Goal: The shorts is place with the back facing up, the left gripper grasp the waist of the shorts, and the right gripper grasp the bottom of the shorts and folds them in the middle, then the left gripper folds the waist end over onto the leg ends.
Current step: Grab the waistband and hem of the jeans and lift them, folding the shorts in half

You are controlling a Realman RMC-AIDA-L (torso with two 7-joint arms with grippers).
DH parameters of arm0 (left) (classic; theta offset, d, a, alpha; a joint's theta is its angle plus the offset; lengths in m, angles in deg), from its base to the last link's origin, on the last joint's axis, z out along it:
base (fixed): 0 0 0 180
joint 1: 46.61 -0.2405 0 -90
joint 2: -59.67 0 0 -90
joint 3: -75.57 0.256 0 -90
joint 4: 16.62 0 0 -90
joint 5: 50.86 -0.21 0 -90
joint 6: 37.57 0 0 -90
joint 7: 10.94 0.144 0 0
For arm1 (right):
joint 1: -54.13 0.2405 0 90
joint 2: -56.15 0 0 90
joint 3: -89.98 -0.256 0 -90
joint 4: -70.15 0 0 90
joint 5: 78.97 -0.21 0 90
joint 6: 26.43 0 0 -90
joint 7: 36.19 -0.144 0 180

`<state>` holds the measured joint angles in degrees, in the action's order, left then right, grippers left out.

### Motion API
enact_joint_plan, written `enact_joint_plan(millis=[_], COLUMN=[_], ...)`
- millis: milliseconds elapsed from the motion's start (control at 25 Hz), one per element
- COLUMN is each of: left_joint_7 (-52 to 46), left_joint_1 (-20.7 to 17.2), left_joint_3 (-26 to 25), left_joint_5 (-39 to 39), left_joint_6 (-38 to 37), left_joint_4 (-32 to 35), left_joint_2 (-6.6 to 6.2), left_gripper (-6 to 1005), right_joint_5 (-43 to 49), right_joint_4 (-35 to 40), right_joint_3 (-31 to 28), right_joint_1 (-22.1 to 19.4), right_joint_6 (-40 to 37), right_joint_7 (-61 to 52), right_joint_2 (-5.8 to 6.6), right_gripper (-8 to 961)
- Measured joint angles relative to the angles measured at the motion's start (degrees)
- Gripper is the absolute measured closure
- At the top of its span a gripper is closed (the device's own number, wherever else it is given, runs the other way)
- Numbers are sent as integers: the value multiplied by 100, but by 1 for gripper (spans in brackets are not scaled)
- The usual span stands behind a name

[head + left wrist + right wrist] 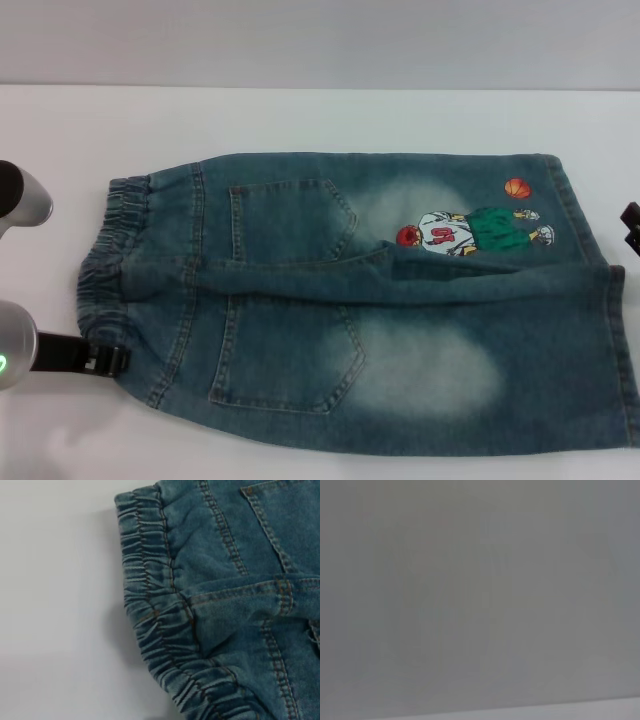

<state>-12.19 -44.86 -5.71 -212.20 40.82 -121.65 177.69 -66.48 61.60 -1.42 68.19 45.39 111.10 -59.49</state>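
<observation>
Shorts [370,300] laid flat on white table [300,115], back up, long axis running left–right. Waist of the shorts [110,255] lies toward left gripper [108,359], which is seen just beside band's near corner — finger spread cannot be told. Right gripper [630,225] is seen beside bottom of the shorts [590,260]; its fingers' spread cannot be told either.

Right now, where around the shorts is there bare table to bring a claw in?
Bare table runs along the far side of the shorts, and a wide patch lies left of the waist of the shorts, seen also in the left wrist view. The left claw crowds the near waist corner. The right claw sits by the leg hems, which reach the picture's right edge.
</observation>
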Motion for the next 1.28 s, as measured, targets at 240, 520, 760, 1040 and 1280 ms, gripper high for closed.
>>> enact_joint_plan(millis=[240, 520, 760, 1040, 1280], left_joint_7=[1, 2, 2, -8, -7], left_joint_1=[0, 45, 64, 93, 172], left_joint_3=[0, 57, 54, 58, 22], left_joint_5=[-1, 3, 5, 5, 7], left_joint_6=[7, -22, -67, -102, -102], left_joint_4=[-7, 35, 41, 2, 18], left_joint_2=[1, 1, 1, 1, 1], left_gripper=[655, 710, 764, 793, 801], right_joint_5=[734, 3351, 6740, 10210, 10267], right_joint_4=[-1668, -4611, -6171, -7110, -7170], right_joint_3=[472, 389, -146, -990, -2023], right_joint_1=[-329, -918, -915, -282, -18], right_joint_6=[-1830, -4180, -3973, -1675, 206], right_joint_7=[-1551, -4406, -8237, -11625, -11742], right_joint_2=[365, 695, 881, 908, 918], right_gripper=[293, 294, 294, 295, 296])
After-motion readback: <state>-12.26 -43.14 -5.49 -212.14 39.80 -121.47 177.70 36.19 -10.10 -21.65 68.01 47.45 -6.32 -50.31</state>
